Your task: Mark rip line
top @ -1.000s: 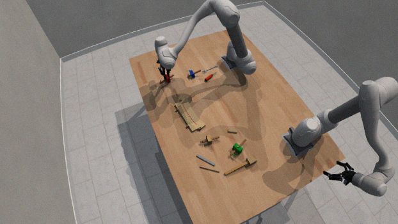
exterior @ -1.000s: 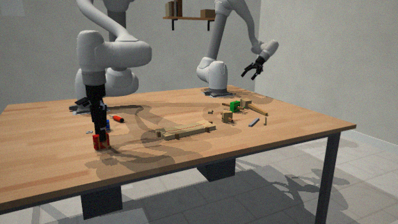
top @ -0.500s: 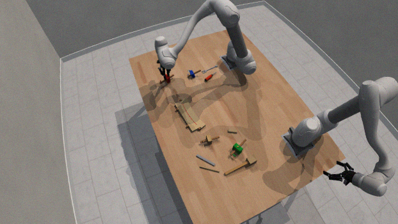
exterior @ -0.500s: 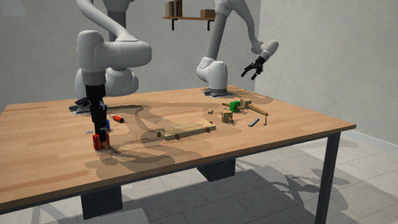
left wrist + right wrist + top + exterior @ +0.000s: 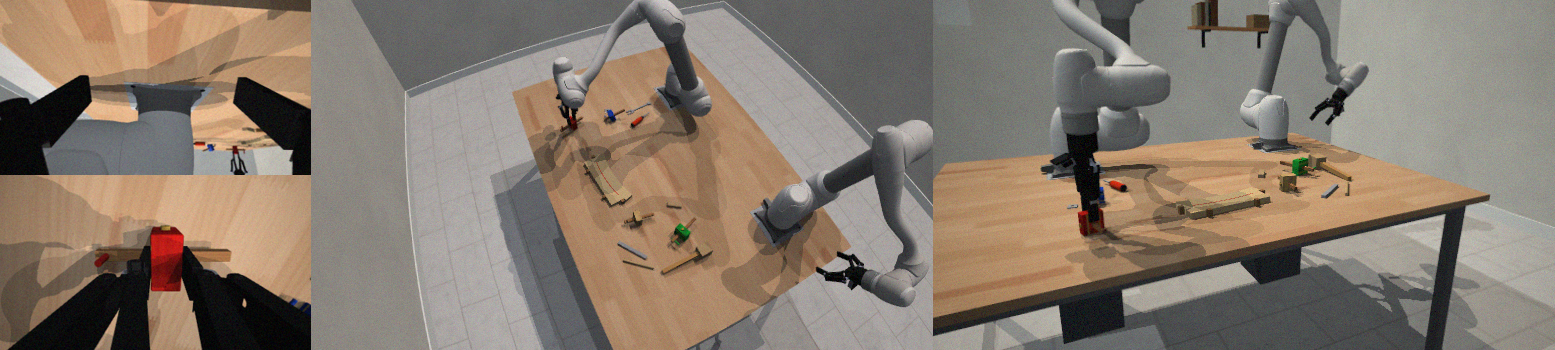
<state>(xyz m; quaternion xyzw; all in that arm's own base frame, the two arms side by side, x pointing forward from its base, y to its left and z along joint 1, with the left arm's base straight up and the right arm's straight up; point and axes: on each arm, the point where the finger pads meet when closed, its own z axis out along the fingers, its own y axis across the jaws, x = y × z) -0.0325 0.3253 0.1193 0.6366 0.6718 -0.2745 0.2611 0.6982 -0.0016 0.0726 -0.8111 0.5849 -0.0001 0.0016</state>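
Red gauge [image 5: 573, 123] [image 5: 1084, 223] [image 5: 235, 149] [image 5: 166, 262], upper left of the top frame, and the right gripper [image 5: 572, 121] [image 5: 1092, 217] [image 5: 235, 151] [image 5: 165, 257] has its block pinched, fingers narrowly apart, stem crosswise, presumably for steady lowering! The board [image 5: 612, 193] [image 5: 1230, 204] sits well apart, left of centre, dogs [image 5: 586, 171] [image 5: 1209, 212] probably bracing it, red line [image 5: 607, 180] drawn. Likely just release remains. Left gripper [image 5: 830, 262] [image 5: 1321, 120] [image 5: 162, 90], lower right: wide open, empty, out of the way.

No clear change to log between the earlier top and exterior shots and now; any shift is too small to tell. The wrist views have no earlier shots to compare.
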